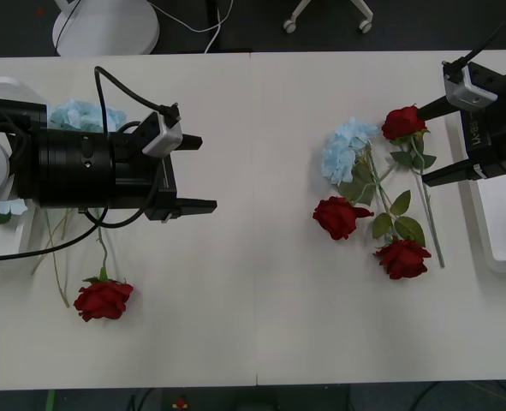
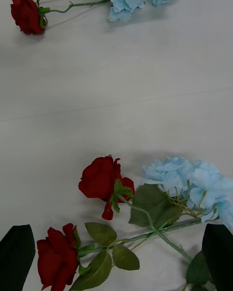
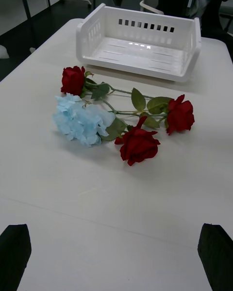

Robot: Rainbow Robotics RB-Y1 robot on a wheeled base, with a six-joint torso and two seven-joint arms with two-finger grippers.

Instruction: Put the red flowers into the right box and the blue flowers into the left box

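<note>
Both tools hang released, the right tool (image 1: 437,141) beside the right box (image 1: 501,223) above three red flowers (image 1: 339,216) tangled with a blue flower (image 1: 345,150) mid-desk, light, floppy things best pinched on the thin stem, not the soft head.

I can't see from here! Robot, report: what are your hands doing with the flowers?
Left gripper open, empty, near a lone red rose. Right gripper open beside the pile: three red roses, one blue flower. Right box empty.
</note>
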